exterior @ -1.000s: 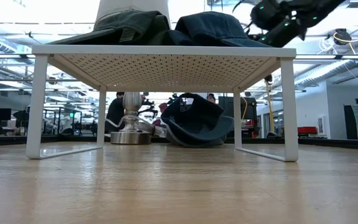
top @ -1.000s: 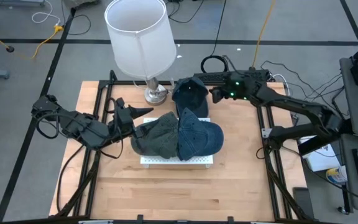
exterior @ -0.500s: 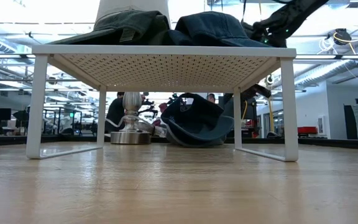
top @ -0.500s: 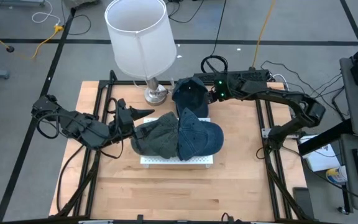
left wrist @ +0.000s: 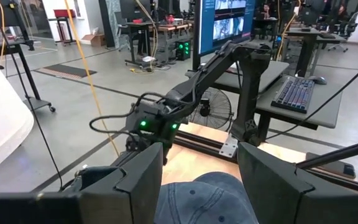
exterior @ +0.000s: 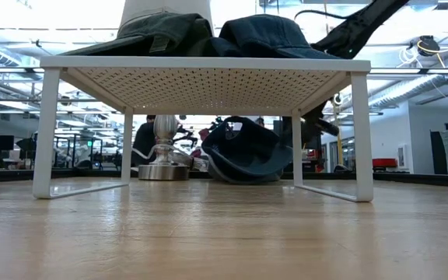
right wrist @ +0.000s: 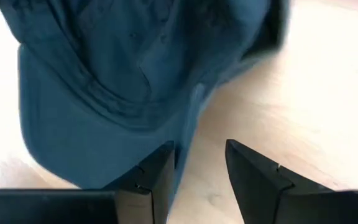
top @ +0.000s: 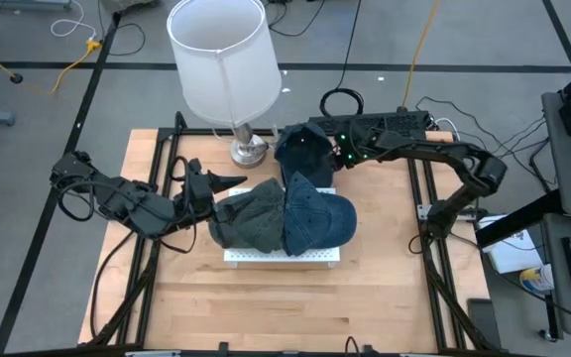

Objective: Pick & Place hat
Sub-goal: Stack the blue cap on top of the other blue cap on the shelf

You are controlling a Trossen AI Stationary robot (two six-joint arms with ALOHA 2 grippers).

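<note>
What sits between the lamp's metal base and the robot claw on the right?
A dark blue cap lies on the table between the lamp base and right gripper, seen from above.

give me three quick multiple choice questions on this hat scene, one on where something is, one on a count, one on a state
1. Where is the third cap, the one not on the white rack?
A. on the table behind the rack, by the lamp base
B. on the lampshade
C. on the floor

2. How many caps lie on top of the rack?
A. one
B. two
C. four

3. How does the right hand stand?
A. clamped on the lamp
B. open, down at the third cap's edge
C. lifting a cap high in the air

Answers: 1 A, the high view shows it beside the lamp base. 2 B, an olive cap and a blue cap. 3 B, the right wrist view shows spread fingers at the cap.
</note>
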